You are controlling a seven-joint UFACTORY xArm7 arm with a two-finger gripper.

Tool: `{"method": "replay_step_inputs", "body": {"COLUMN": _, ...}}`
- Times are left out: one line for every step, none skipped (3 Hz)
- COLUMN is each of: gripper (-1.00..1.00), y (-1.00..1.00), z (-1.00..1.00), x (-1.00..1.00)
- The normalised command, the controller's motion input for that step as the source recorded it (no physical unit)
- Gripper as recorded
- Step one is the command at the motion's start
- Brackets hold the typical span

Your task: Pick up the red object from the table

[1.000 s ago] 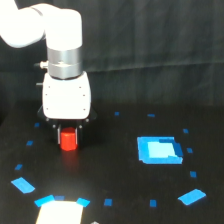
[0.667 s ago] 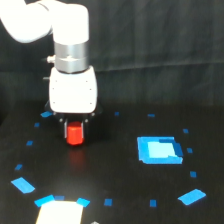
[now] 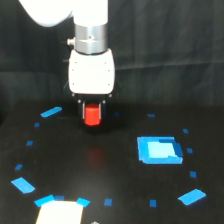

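The red object (image 3: 92, 115) hung between my claw (image 3: 92, 111) fingers, pinched and seemingly clear of the table (image 3: 100, 170). I judged a loose pinch on its faceted sides could let it slip. The fingers themselves were dark and hard to make out.
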Motion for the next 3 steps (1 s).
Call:
{"method": "replay_step_inputs", "body": {"gripper": -1.00, "y": 0.53, "z": 1.00, "x": -0.40}}
{"method": "replay_step_inputs", "body": {"gripper": 1.00, "y": 0.31, "z": -1.00, "x": -0.23}}
{"method": "replay_step_inputs", "body": {"gripper": 1.00, "y": -0.08, "z": -1.00, "x": -0.09}}
